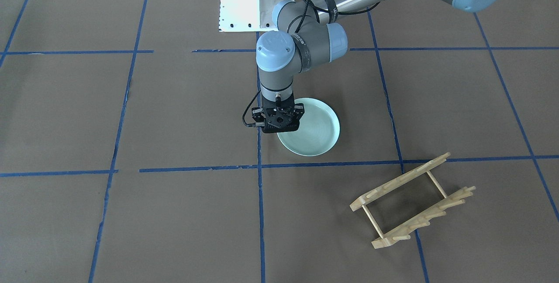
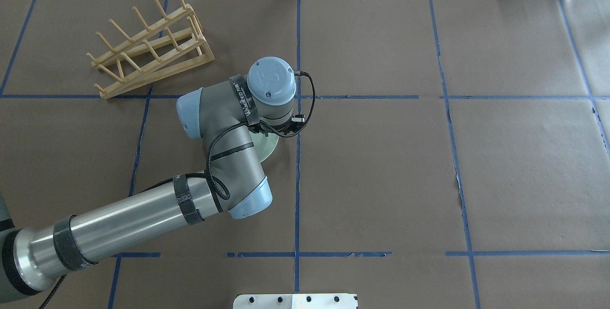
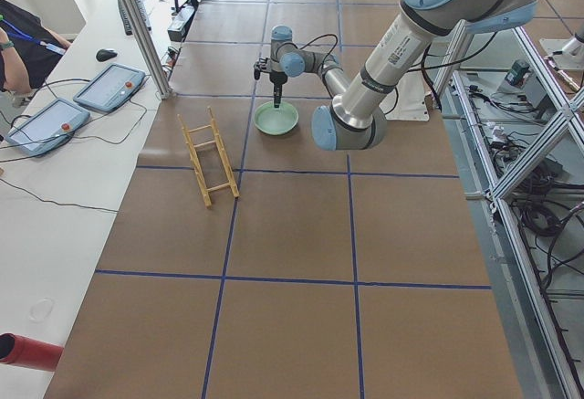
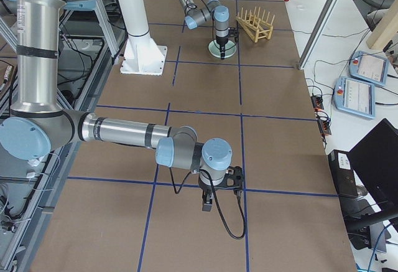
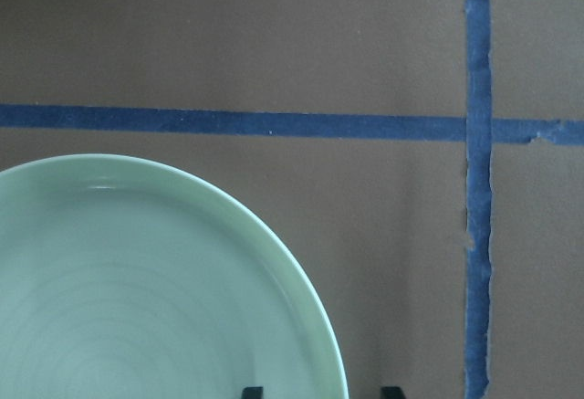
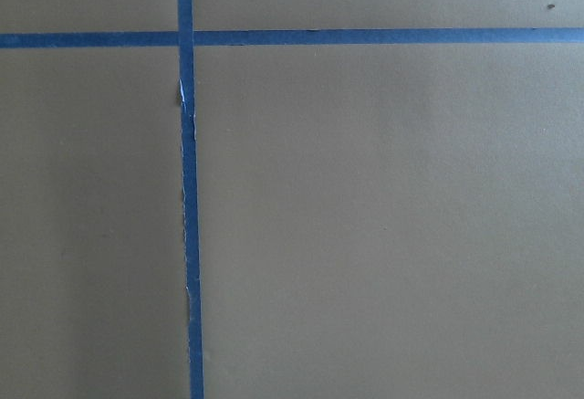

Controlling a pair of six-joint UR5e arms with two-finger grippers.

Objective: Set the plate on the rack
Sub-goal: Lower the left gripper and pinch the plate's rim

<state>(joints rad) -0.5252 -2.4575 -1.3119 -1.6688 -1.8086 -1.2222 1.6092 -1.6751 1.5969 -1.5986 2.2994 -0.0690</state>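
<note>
plate [image 1: 316, 136]: showing pale mint green, faint concentric rings running inside
rack [image 1: 410, 202]: showing light natural wood
tabletop [image 1: 174, 112]: showing brown paper, blue tape lines [image 1: 332, 164] crossing it in a grid
left arm [image 1: 301, 51]: showing grey joints, light-blue caps, silver tube, black bands

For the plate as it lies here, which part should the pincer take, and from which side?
The plate lies flat, face up on the table, so only its raised rim offers an edge. Take the rim from straight above, one finger inside and one outside. The left pincer straddles it, half open and closing.
</note>
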